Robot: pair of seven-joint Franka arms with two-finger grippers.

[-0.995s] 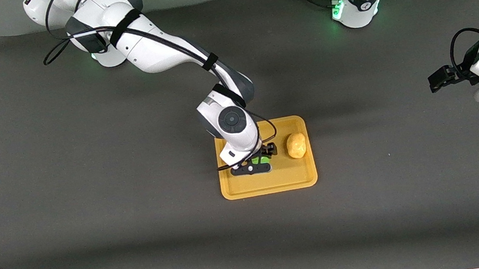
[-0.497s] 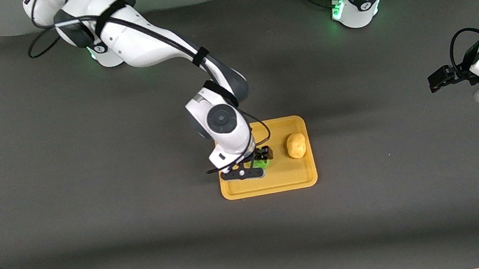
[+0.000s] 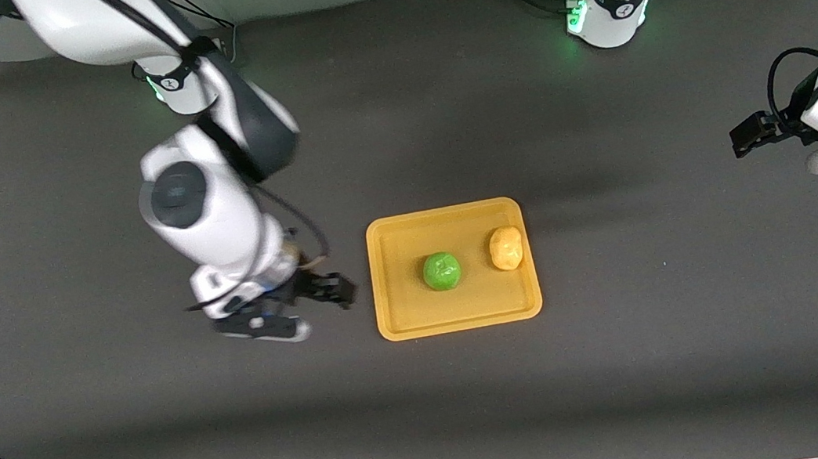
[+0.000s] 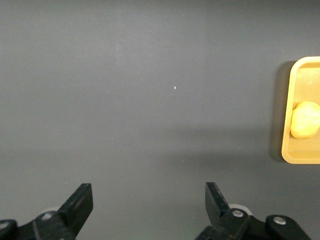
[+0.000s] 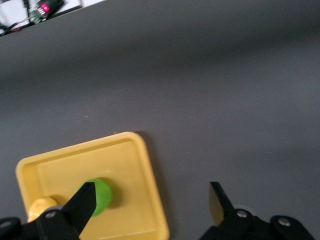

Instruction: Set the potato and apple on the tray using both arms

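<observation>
Counter of dark grey matte material carried everything here, and near its middle lay the flat rectangular orange-yellow plastic tray with rounded corners and a low rim. Both fruits rested inside it, so the placing looked done: the small round glossy green apple sat near the tray's centre, and the lumpy yellow-tan potato lay beside it, toward the left arm's end and close to the rim, the two apart. The right gripper hung over bare counter just off the tray's edge on the right arm's side, its jaws spread wide and empty, probably clearing away from the apple. The left gripper waited over the counter at the left arm's end, well apart from the tray, jaws likewise parted with nothing between them. In the right wrist view one black finger covered part of the apple and most of the potato; the left wrist view cut off most of the tray.
</observation>
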